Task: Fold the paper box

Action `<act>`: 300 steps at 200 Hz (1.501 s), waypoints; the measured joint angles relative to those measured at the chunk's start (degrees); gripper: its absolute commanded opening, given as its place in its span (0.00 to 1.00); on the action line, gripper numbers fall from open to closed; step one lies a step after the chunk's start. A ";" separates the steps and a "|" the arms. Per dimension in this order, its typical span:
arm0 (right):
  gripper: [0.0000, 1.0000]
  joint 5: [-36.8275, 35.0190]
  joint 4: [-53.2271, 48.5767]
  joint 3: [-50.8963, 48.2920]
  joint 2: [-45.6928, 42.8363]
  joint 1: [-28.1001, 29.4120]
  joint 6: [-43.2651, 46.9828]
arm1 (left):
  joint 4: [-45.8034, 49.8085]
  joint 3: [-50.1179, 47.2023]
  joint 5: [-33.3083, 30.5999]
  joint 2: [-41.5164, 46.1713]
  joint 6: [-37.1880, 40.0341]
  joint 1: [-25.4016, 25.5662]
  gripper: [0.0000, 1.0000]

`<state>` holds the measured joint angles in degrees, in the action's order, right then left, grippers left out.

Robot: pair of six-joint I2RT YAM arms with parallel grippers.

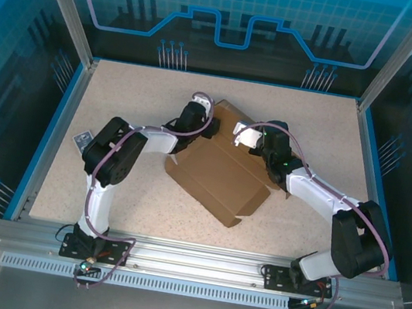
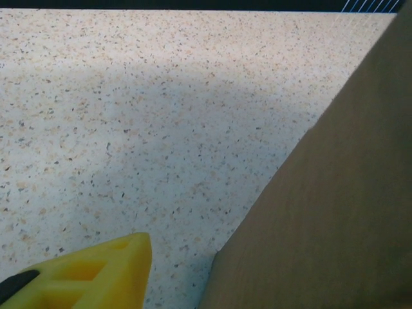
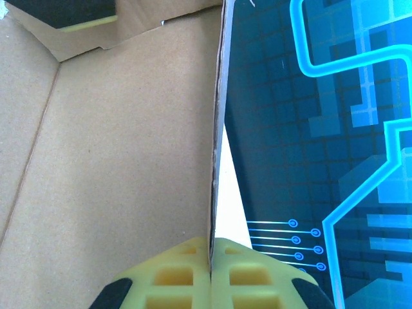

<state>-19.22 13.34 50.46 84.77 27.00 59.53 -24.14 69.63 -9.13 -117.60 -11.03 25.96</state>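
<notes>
Left gripper (image 1: 195, 115) sits at the far-left corner of the paper box (image 1: 218, 176), and the right gripper (image 1: 249, 138) at its far-right edge. My guess is the two arms are bracing opposite sides so a wall can be raised. From above, the box lies turned diagonally on the speckled table (image 1: 314, 117). It is a plain brown, matte die-cut sheet, with creased flaps at its near corner. A small patterned card (image 1: 81, 140) lies well to the left of the box, apparently no part of the job.

On the left wrist camera, one moulded yellow finger (image 2: 109, 273) hovers over bare table just left of the box, whose flat cardboard face rises along the right side. The other finger is hidden, but these jaws are apart, not pinching.

On the right wrist camera, the right gripper's ribbed yellow pads are pressed together on the thin edge of an upright panel (image 3: 217, 129) of the box, clamping it. The corrugated edge runs straight up from between them. Left of that panel spreads the box's smooth floor with a crease line. Holding the panel vertical looks like the means of setting a side wall along its crease.
</notes>
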 measured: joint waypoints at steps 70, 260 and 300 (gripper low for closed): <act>0.03 -0.07 0.02 0.00 -0.02 0.00 -0.22 | 6.95 6.01 -0.87 -1.31 -3.32 0.59 0.35; 0.03 -4.63 6.58 0.00 3.52 1.40 5.73 | -1.07 -7.89 12.63 16.94 -5.90 -4.92 0.76; 0.03 -5.55 10.47 -0.66 4.24 2.60 9.99 | 3.41 -2.25 20.57 16.70 -14.12 -9.97 0.75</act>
<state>-24.77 23.81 49.80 89.01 29.61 69.52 -20.73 67.37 11.44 -100.90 -25.15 15.99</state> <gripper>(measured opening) 0.053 0.751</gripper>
